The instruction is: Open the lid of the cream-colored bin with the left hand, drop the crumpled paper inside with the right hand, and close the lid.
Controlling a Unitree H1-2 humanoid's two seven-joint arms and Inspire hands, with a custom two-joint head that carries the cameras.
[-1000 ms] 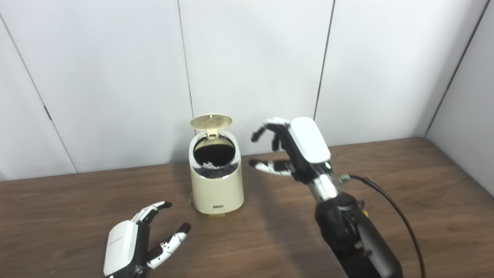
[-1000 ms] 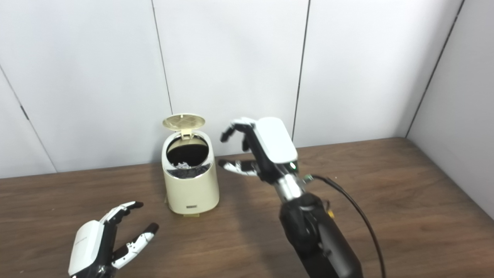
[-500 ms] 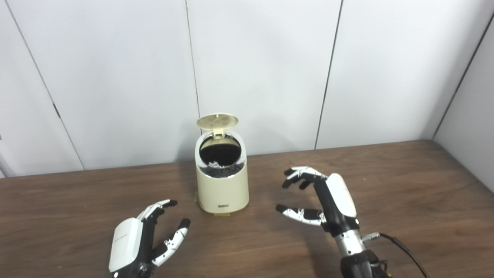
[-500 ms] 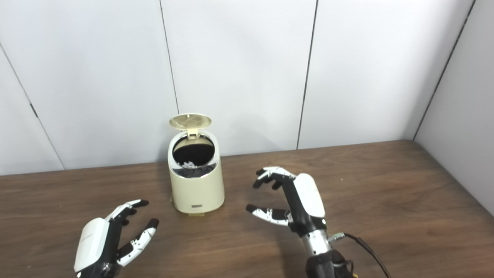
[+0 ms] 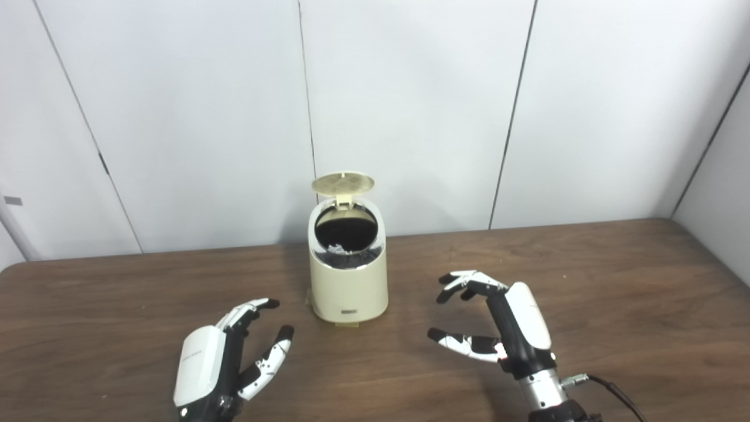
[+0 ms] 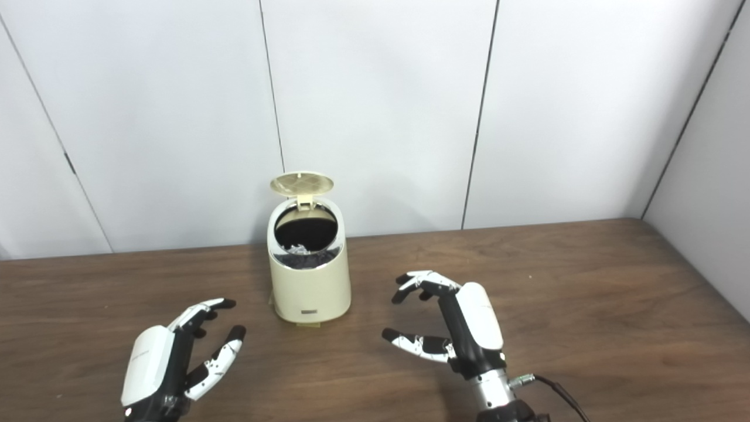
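Note:
The cream-colored bin (image 5: 349,287) stands on the wooden table (image 5: 615,293) near the back wall. Its round lid (image 5: 343,183) is tipped up and open. A bit of crumpled paper (image 5: 337,248) shows inside the dark opening. My left hand (image 5: 225,363) rests low at the front left of the bin, open, fingers spread, holding nothing. My right hand (image 5: 504,328) sits to the bin's front right, open, with curved fingers and nothing in it. In the right eye view the bin (image 6: 309,281) and both hands, left hand (image 6: 176,363) and right hand (image 6: 457,334), appear the same way.
White wall panels (image 5: 410,105) run right behind the bin. A black cable (image 5: 609,392) trails from my right wrist at the bottom edge. The table's right edge meets a side wall (image 5: 720,193).
My right hand has come down from beside the bin's top and pulled back to the table front right. The left hand has stayed put. The camera has shifted a little.

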